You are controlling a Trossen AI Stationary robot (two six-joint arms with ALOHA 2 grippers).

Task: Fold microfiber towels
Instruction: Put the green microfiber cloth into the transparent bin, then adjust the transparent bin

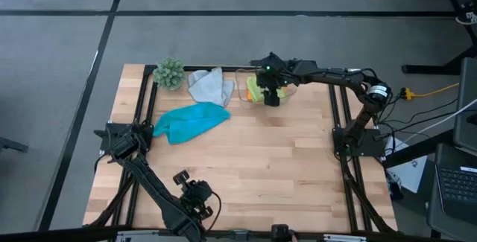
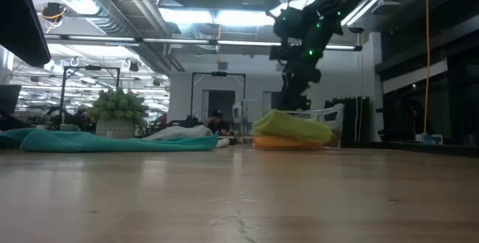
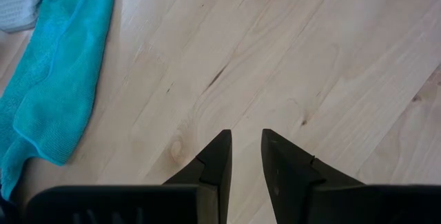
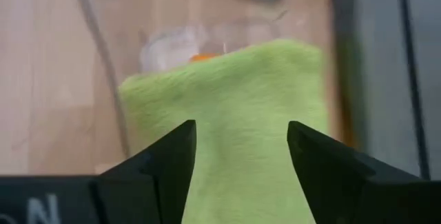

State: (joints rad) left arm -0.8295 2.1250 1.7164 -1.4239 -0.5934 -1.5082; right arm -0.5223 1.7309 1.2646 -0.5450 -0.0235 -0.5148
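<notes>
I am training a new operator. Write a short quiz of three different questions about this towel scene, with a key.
1. True or false: the lime green towel lies on top of the orange towel in the clear plastic box.
2. Which gripper is above the box: (a) left gripper, (b) right gripper?
3. Fill in: the turquoise towel lies unfolded beside the ____ towel.

Key: 1 true; 2 b; 3 light grey.
</notes>
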